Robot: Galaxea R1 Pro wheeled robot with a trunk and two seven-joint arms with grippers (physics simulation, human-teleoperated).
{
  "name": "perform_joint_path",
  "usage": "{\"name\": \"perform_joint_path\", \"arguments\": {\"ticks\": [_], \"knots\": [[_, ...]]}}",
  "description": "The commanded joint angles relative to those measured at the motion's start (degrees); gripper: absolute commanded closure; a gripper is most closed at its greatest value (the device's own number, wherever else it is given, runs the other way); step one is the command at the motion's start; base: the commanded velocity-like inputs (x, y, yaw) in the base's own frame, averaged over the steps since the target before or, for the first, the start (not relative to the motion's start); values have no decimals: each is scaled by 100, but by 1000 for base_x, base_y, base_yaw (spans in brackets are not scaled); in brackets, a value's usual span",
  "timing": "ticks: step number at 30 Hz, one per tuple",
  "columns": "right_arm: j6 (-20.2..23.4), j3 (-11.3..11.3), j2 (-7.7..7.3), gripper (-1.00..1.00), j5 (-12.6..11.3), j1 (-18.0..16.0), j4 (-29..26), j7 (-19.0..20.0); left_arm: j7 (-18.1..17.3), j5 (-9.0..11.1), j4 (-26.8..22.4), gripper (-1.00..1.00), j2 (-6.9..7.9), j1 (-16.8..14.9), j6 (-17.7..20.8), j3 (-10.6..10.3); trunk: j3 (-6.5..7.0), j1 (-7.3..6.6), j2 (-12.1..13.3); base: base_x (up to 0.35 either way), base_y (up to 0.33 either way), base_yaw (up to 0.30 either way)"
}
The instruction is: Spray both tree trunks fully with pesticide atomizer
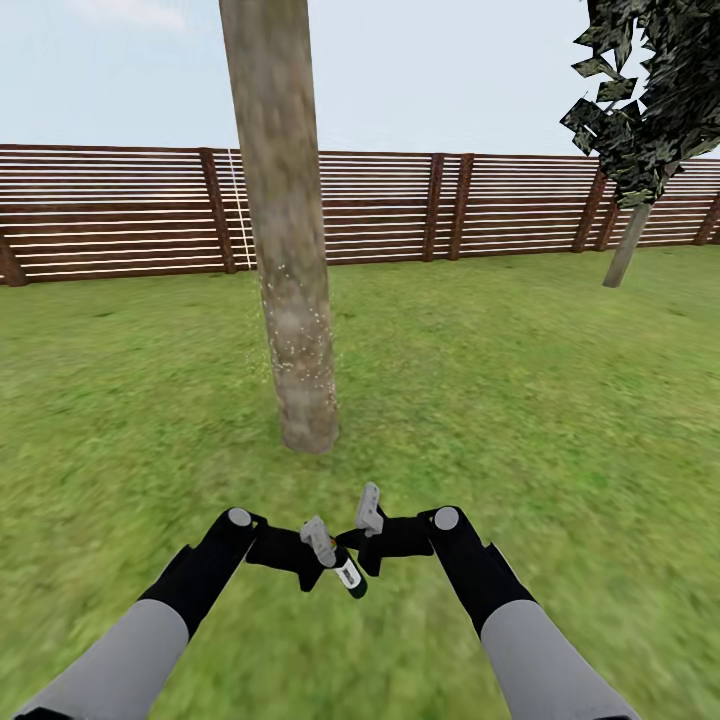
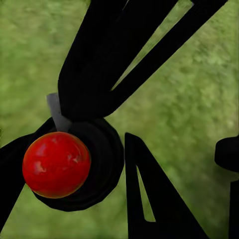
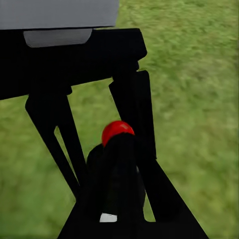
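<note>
With the pesticide atomizer [image 1: 348, 575] clamped in your left gripper [image 1: 320, 552] and the right gripper [image 1: 366, 520], jaw state unclear, just beside it, aim at the near tree trunk [image 1: 290, 300], sweeping upward.

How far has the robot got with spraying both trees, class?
Done: the pesticide atomizer is off the grass, between the two grippers. In hand: pale specks dot the near tree trunk, mostly low down. Left: its upper part, and the far tree.
</note>
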Motion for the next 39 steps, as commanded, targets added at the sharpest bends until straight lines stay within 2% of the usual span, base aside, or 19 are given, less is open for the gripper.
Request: {"name": "perform_joint_path", "arguments": {"ticks": [1, 6, 8, 10, 11, 12, 14, 19, 20, 25, 27, 28, 29, 30, 31, 32, 33, 35, 39], "knots": [[0, 0, 0, 100, -1, 0, -2, 0, -6, 3, 0, 100, -1, -1, 0, -1, 0, 0, 0, 0, 0, 0], [0, 1, 0, 100, 1, 0, -2, 0, -9, -11, 159, 100, 59, -8, -23, -6, 0, 0, 0, 0, 0, 0], [0, 1, 0, 100, 2, 0, -2, 0, -12, -18, 261, 100, 128, -44, -55, 6, 0, 0, 0, 0, 0, 0], [0, 1, 0, 100, 2, 0, -2, 0, -22, -21, 277, 100, 303, -49, -65, 34, 0, 0, 0, 0, 0, 0], [0, 2, 0, 100, 2, 0, -2, 0, -28, -16, 279, 100, 430, -47, -68, 41, 0, 0, 0, 0, 0, 0], [0, 1, -5, 100, 2, 0, -2, 0, -33, -8, 280, 100, 715, -46, -70, 47, 0, 0, 0, 0, 0, 0], [0, 0, -8, 100, 2, 0, -2, 0, -35, -14, 281, 100, 1055, -30, -77, 45, 0, 0, 0, 0, 0, 0], [0, -2, -20, 100, 2, 0, 5, 0, -37, -24, 345, 100, 1805, 6, -332, 52, 0, 0, 0, 0, 0, 0], [-4, -6, -25, -100, 2, 0, 6, 0, -36, -25, 442, 100, 1893, 5, -360, 55, 0, 0, 0, 0, 0, 0], [-25, -91, -63, -100, 9, 6, 40, -177, 44, -46, 581, 100, 2131, 15, -480, 59, 0, 0, 0, 0, 0, 0], [-34, -757, -122, -100, 4, 40, 155, -1110, 604, -32, 766, 100, 2157, 16, -468, 227, 0, 0, 0, 0, 0, 0], [-34, -1336, -151, -100, 8, 80, 320, -1545, 1137, -9, 973, 100, 2139, 16, -469, 413, 0, 0, 0, 0, 0, 0], [-35, -2033, -276, -100, 9, 156, 538, -2025, 1516, 71, 1255, 100, 2106, 16, -472, 549, 0, 0, 0, 0, 0, 0], [-35, -2601, -386, -100, 10, 187, 682, -2454, 1664, 216, 1458, 100, 2081, 16, -478, 641, 0, 0, 0, 0, 0, 0], [-40, -3762, -508, -100, 32, 262, 939, -3360, 2332, 757, 1933, 100, 2050, 16, -490, 794, 0, 0, 0, 0, 0, 0], [-58, -3894, -510, -100, 36, 528, 966, -3626, 3108, 992, 2289, 100, 2012, 16, -563, 815, 0, 0, 0, 0, 0, 0], [-91, -3917, -494, -100, 36, 734, 980, -4102, 3743, 1338, 2609, 100, 1973, 20, -916, 818, 0, 0, 0, 0, 0, 0], [-429, -3927, -472, -100, 29, 1089, 1003, -4769, 4602, 1842, 3242, 100, 1852, 31, -1615, 815, 0, 0, 0, 0, 0, 0], [-962, -3944, -466, -100, 7, 1573, 1001, -5112, 5430, 1985, 3600, 100, 1434, 188, -1826, 819, 0, 0, 0, 0, 0, 0]]}}
